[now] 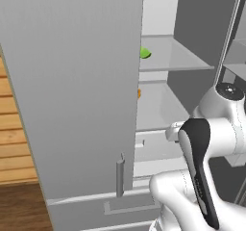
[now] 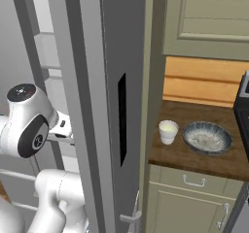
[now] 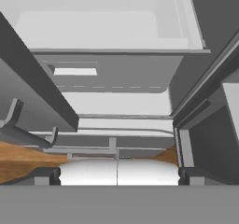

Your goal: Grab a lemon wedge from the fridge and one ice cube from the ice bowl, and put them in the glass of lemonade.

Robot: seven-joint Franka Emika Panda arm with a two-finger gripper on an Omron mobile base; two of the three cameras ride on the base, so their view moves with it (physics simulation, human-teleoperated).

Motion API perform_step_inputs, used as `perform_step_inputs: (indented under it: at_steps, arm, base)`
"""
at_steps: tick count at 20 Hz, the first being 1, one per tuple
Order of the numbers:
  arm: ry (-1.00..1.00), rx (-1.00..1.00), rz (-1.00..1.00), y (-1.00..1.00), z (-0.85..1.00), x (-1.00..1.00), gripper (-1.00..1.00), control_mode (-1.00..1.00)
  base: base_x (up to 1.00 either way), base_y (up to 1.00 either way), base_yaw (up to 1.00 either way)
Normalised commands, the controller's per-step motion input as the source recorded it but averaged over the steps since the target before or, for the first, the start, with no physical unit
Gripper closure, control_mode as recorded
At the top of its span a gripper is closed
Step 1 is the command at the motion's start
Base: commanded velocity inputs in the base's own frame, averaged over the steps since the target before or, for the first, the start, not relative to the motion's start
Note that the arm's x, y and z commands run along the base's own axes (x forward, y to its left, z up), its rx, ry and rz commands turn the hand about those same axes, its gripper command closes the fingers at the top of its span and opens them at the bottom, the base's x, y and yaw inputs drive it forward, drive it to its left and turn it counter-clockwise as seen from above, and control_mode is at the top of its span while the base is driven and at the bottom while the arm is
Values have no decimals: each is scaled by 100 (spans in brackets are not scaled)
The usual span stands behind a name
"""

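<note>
Fridge (image 1: pixel 72 95) doors are standing open, the near grey door filling most of the left base view, and inside two pale shelves are showing past its edge. One lemon wedge (image 1: pixel 145 53) is sitting on the upper shelf, half hidden behind that door edge, with one small orange item (image 1: pixel 139 94) peeking out on the shelf below it. In the right base view the wooden counter (image 2: pixel 214 164) beside the fridge is carrying one ice bowl (image 2: pixel 207 137) and one glass of lemonade (image 2: pixel 168 131), the glass standing just beside the bowl on its fridge side. The gripper (image 3: pixel 119 175) is looking into the lower part of the fridge, its two white fingers meeting at the bottom middle of the hand view with nothing between them (shut, holding nothing). The relation that matters for the coming move, as I judge it: the wedge is lying above where the hand is pointing and toward the near door's side, so the single arm is needing to rise and reach inward to that upper shelf. The wedge's long axis is too hidden to tell, so which way to turn the jaws is remaining open
</note>
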Motion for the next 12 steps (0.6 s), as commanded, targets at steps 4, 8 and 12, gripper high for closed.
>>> perform_step_inputs:
  at_steps: [4, 8, 12]
  arm:
    - [0, 0, 0, 11, 0, 10, -100, -100]
    - [-21, -1, 8, 22, 34, 0, -100, -100]
    - [-26, 0, 10, 14, 54, 0, -100, -100]
  base:
    - [0, 0, 0]
    - [0, 0, 0]
    - [0, 0, 0]
